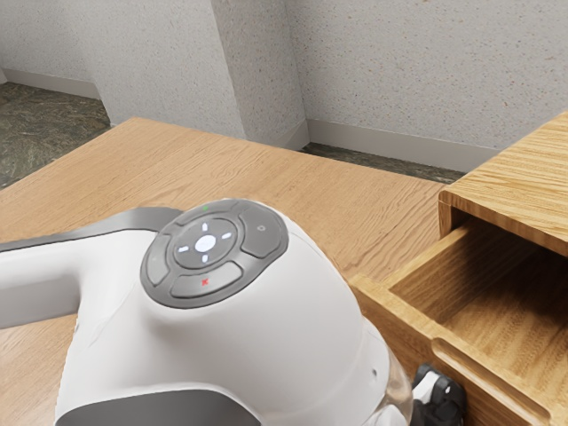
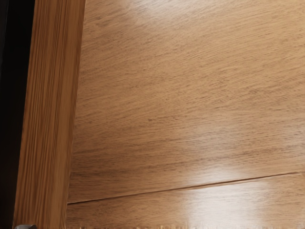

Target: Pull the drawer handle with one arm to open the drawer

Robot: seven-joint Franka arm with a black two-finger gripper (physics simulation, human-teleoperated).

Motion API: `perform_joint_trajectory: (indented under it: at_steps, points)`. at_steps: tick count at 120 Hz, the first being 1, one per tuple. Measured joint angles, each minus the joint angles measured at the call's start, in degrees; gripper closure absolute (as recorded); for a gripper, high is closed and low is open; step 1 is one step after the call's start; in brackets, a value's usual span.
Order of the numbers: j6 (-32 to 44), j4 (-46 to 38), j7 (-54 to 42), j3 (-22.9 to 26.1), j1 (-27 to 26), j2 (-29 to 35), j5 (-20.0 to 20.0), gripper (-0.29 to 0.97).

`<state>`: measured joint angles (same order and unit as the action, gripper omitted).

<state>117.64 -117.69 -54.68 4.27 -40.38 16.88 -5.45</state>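
Observation:
The wooden drawer (image 1: 484,306) stands pulled out of the wooden cabinet (image 1: 524,186) at the exterior view's right, its bare inside open to view. Its front wall (image 1: 390,311) faces my arm. My gripper (image 1: 439,399) is a small black and white part at the drawer's front wall, low in the exterior view, mostly hidden behind my white arm (image 1: 222,337). In the wrist view a wood panel (image 2: 190,105) lies close under my hand, with a raised wooden strip (image 2: 47,114) along one side and a dark gap beyond it. Whether that strip is the handle is unclear.
The cabinet rests on a wooden table (image 1: 222,177) that stretches toward the exterior view's left and back. A speckled grey wall (image 1: 408,62) and a pillar (image 1: 257,62) stand behind the table, over a dark floor.

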Motion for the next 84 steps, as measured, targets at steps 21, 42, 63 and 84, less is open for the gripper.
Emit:
perform_joint_trajectory:
  at_steps: [21,42,63,84]
  points:
    - [-0.63,-4.0,0.36,0.09,-1.17,4.14,-0.02,0.15]
    - [-1.16,-8.15,0.71,0.4,-1.79,8.6,0.13,0.07]
    - [-2.52,-10.17,1.25,0.12,3.0,10.68,0.91,-0.06]
    - [-3.73,-9.93,1.85,0.75,3.52,11.61,2.39,0.0]
